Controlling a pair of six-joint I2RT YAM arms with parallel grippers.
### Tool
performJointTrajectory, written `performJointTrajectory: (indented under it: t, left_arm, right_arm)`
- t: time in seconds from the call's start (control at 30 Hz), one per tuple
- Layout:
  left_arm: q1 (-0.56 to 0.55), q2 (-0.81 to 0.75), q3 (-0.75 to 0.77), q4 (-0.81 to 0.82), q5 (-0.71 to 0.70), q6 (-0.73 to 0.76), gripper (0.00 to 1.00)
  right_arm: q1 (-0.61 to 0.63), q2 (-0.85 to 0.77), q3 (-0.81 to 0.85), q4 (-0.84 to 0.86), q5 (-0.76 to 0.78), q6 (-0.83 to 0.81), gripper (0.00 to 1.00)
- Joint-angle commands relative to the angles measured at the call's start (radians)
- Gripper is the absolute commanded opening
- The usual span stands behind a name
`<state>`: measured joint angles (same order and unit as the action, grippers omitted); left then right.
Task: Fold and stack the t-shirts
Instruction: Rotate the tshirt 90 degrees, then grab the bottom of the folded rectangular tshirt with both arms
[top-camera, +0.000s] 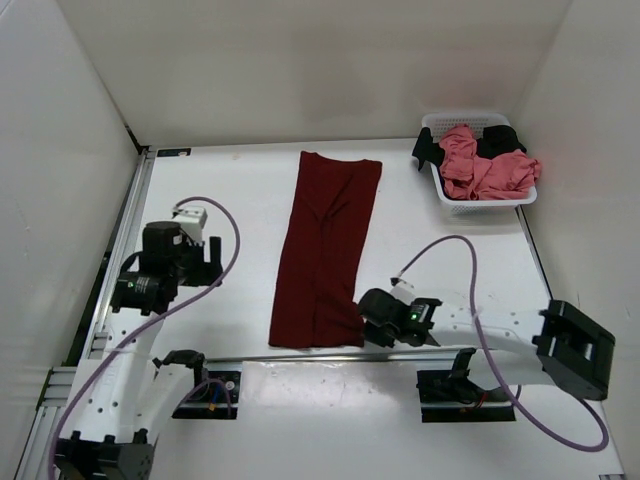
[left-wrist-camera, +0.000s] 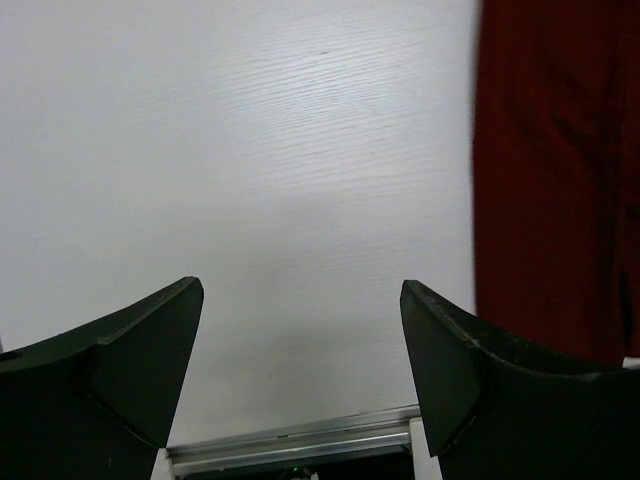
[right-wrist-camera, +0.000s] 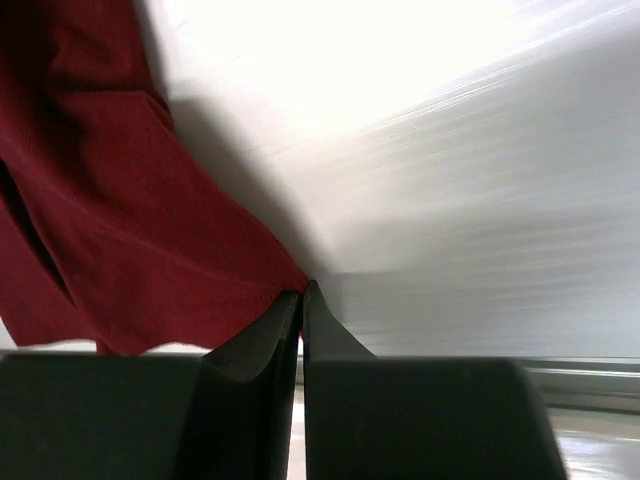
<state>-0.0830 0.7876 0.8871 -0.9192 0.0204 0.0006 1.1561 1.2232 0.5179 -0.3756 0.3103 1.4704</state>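
The maroon shirt (top-camera: 325, 250) lies flat at the middle of the table (top-camera: 450, 270), folded lengthwise into a long strip that runs from 12 o'clock near the far edge toward 6 o'clock. It is slightly slanted, so its near end sits a little to the left of its far end. The right gripper (right-wrist-camera: 302, 292) is down at the strip's 5 o'clock corner with its jaws pressed together. In the right wrist view the cloth's corner narrows right into the meeting tips, and a shadow lies under the fabric beside them. The left gripper (left-wrist-camera: 300, 288) hangs at 9 o'clock of the strip, well apart from it. Its jaws are spread wide over bare table with nothing between them, and the shirt's long edge shows only at the right side of its wrist view. At 1 o'clock, in the far right corner, the basket (top-camera: 470, 208) holds the pink shirt (top-camera: 480, 170), bunched up and spilling over the rim. The black shirt (top-camera: 497, 140) is crumpled behind and beside the pink one.
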Motion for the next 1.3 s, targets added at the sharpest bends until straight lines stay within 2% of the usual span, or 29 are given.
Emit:
performJointTrajectory:
  t: [0.0, 0.1, 0.13, 0.23, 0.27, 0.3, 0.33, 0.4, 0.43, 0.5, 0.57, 0.67, 0.8, 0.87, 1.03, 1.13, 1.23, 1.27]
  left_arm:
    - [-0.119, -0.007, -0.016, 0.066, -0.046, -0.001, 0.91]
    - [-0.251, 0.002, -0.077, 0.112, -0.082, -0.001, 0.94]
    - [-0.326, 0.002, -0.138, 0.121, -0.098, -0.001, 0.94]
    - [-0.475, -0.098, -0.253, 0.121, -0.108, -0.001, 0.95]
    - [-0.579, -0.193, -0.345, 0.121, -0.099, -0.001, 0.97]
    - [-0.622, -0.252, -0.394, 0.121, -0.079, -0.001, 0.98]
    - [-0.664, -0.316, -0.486, 0.121, -0.054, -0.001, 0.98]
    - [-0.664, -0.503, -0.554, 0.112, 0.039, -0.001, 1.00]
    - [-0.664, -0.549, -0.574, 0.112, 0.153, -0.001, 0.98]
    - [-0.664, -0.591, -0.583, 0.063, 0.246, -0.001, 0.96]
    - [-0.664, -0.527, -0.545, -0.087, 0.292, -0.001, 0.96]
    - [-0.664, -0.377, -0.470, -0.141, 0.335, -0.001, 0.94]
    - [-0.664, -0.262, -0.494, 0.018, 0.322, -0.001, 0.88]
    - [-0.664, -0.238, -0.504, 0.042, 0.355, -0.001, 0.88]
    - [-0.629, -0.310, -0.597, 0.118, 0.516, -0.001, 0.91]
    - [-0.553, -0.335, -0.672, 0.261, 0.562, -0.001, 0.85]
    - [-0.517, -0.292, -0.625, 0.298, 0.549, -0.001, 0.85]
    - [-0.534, -0.218, -0.544, 0.298, 0.511, -0.001, 0.86]
  right_arm:
    - [-0.033, -0.088, -0.051, -0.074, -0.011, -0.113, 0.02]
    - [-0.047, -0.088, -0.052, -0.074, -0.057, -0.143, 0.05]
    - [-0.047, -0.076, -0.039, -0.074, -0.072, -0.144, 0.05]
    - [-0.047, -0.051, -0.029, -0.049, -0.146, -0.189, 0.11]
    - [-0.047, -0.039, -0.029, -0.033, -0.166, -0.202, 0.15]
    - [-0.047, -0.039, -0.019, -0.022, -0.190, -0.243, 0.25]
    - [-0.047, -0.028, -0.010, -0.022, -0.224, -0.254, 0.44]
    - [-0.047, -0.028, 0.031, -0.057, -0.246, -0.281, 0.56]
    - [-0.047, -0.028, 0.048, -0.072, -0.246, -0.309, 0.59]
    - [-0.047, -0.028, 0.100, -0.111, -0.246, -0.331, 0.62]
    - [-0.047, -0.028, 0.123, -0.158, -0.246, -0.341, 0.63]
    - [-0.047, -0.019, 0.134, -0.158, -0.246, -0.350, 0.63]
    - [-0.047, -0.010, 0.134, -0.158, -0.237, -0.351, 0.63]
    - [-0.056, -0.010, 0.122, -0.158, -0.246, -0.360, 0.63]
    - [-0.076, -0.019, 0.071, -0.146, -0.266, -0.369, 0.63]
    - [-0.094, -0.048, 0.039, -0.122, -0.275, -0.360, 0.63]
    - [-0.104, -0.074, -0.008, -0.095, -0.284, -0.340, 0.63]
    - [-0.104, -0.074, -0.018, -0.085, -0.293, -0.340, 0.63]
